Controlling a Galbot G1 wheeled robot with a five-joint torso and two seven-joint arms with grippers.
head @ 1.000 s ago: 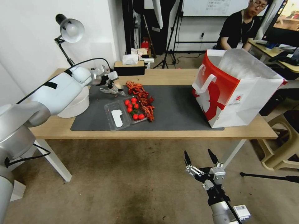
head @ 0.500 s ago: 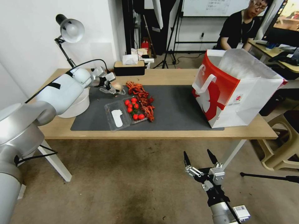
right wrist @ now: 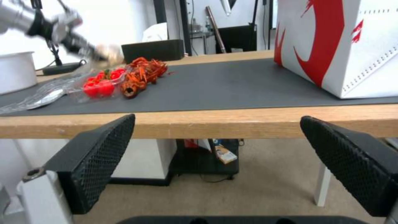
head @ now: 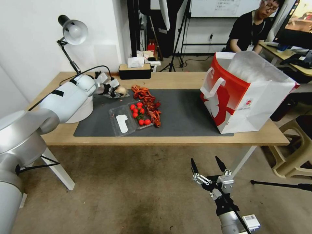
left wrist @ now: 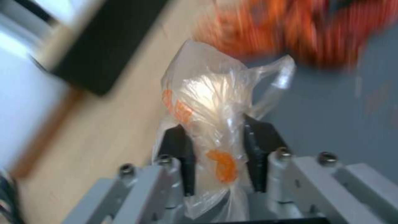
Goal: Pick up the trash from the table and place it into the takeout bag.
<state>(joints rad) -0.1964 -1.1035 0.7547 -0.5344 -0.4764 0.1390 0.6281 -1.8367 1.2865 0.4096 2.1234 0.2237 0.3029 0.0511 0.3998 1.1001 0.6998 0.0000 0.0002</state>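
Left gripper (left wrist: pixel 217 140) clamped on the small clear food bag (left wrist: pixel 211 102) above the mat's (head: pixel 185 113) far left corner, takeout bag (head: pixel 247 94) upright at the table's (head: pixel 169 139) right end, right gripper (head: pixel 208 164) spread wide below the front edge.

A long light-wood table (head: pixel 169 138) with white legs carries a dark grey mat (head: pixel 185 113), a black tissue box (head: pixel 134 71), and a white round tub (head: pixel 80 110).

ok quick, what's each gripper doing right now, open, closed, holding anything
Left gripper: closed on the small clear food bag, at the table's far left.
Right gripper: open, holding nothing, below the table's front edge.
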